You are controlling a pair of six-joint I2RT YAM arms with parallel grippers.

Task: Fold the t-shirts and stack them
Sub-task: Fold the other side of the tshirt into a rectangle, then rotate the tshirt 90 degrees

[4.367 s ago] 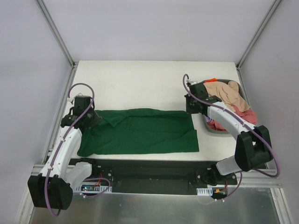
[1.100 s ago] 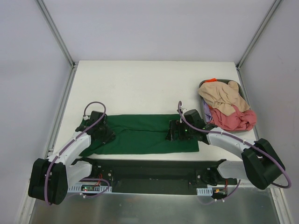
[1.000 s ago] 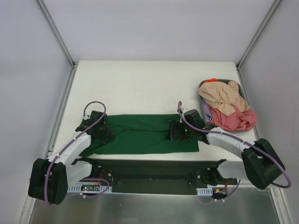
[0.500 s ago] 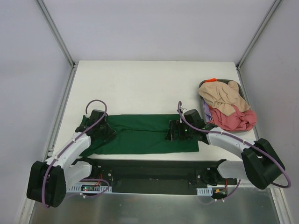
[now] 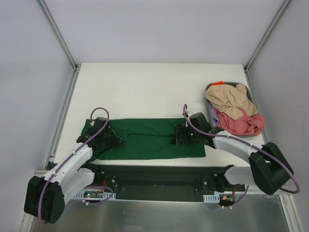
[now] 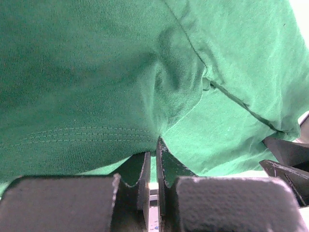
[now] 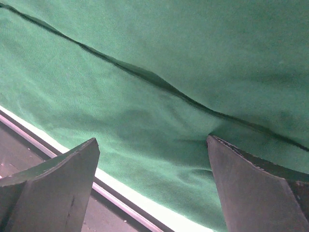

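A large dark green t-shirt (image 5: 149, 140) lies spread flat along the near edge of the table. My left gripper (image 5: 115, 141) sits on its left end, jaws shut on a pinched fold of green cloth (image 6: 157, 137). Over the shirt's right part my right gripper (image 5: 177, 136) stands wide open, its fingers (image 7: 241, 174) resting on the green cloth (image 7: 169, 58) with nothing held between them. A beige t-shirt (image 5: 231, 99) and a pink-red one (image 5: 241, 123) lie heaped in a grey bin (image 5: 208, 88) at the right, with an orange bit (image 5: 219, 82) and a purple bit (image 5: 213, 116) showing.
The white tabletop (image 5: 145, 87) stretches behind the green shirt. Metal frame posts (image 5: 58, 34) rise at the back corners. A black rail (image 5: 154, 174) with the arm bases runs along the near edge, just below the shirt's hem.
My left gripper has closed on the shirt's left end and shifted slightly right, drawing that end's near corner inward. The right gripper has opened and moved left and lower.
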